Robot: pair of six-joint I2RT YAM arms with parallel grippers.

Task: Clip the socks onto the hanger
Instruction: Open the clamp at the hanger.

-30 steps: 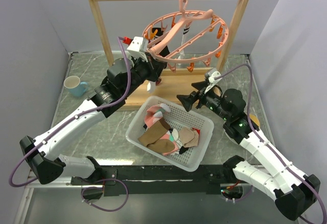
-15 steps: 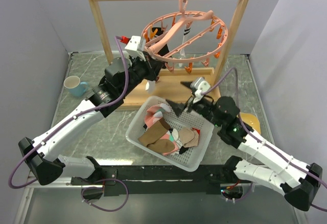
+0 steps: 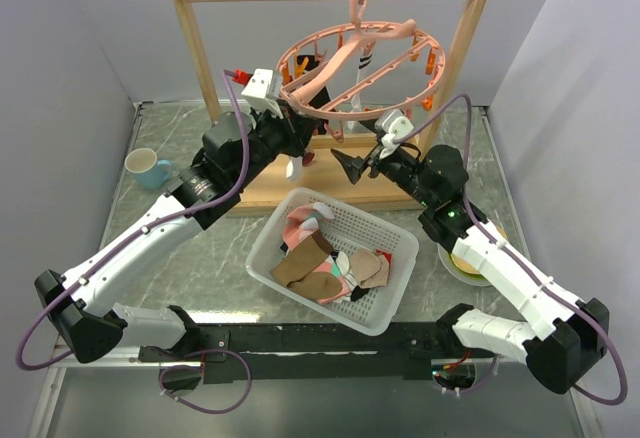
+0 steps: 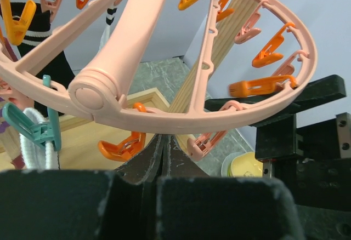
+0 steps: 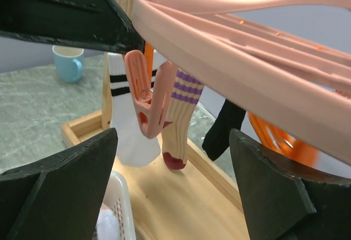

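Note:
The salmon-pink ring hanger (image 3: 365,63) hangs tilted from the wooden rail by its hook. My left gripper (image 3: 298,123) is shut, its fingertips (image 4: 163,144) meeting right under the ring (image 4: 164,120); nothing shows between them. My right gripper (image 3: 355,163) is open just below the ring's near side. A hanging pink clip (image 5: 147,100) sits in front of its wide gap (image 5: 173,141), touching neither finger. Behind the clip hang a tan sock with purple stripes (image 5: 178,122), a white black-striped sock (image 5: 123,119) and a black sock (image 5: 222,125). More socks (image 3: 325,263) lie in the basket.
The white mesh basket (image 3: 395,308) stands at the near centre, below the hanger. The wooden rack frame (image 3: 195,53) has a base board (image 5: 181,196) under the clips. A blue mug (image 3: 147,166) stands at the left, and a yellow dish (image 3: 470,263) lies under the right arm.
My right gripper has risen from over the basket to the hanger's near rim, and its jaws have narrowed a little. The left gripper has stayed in place and stayed shut.

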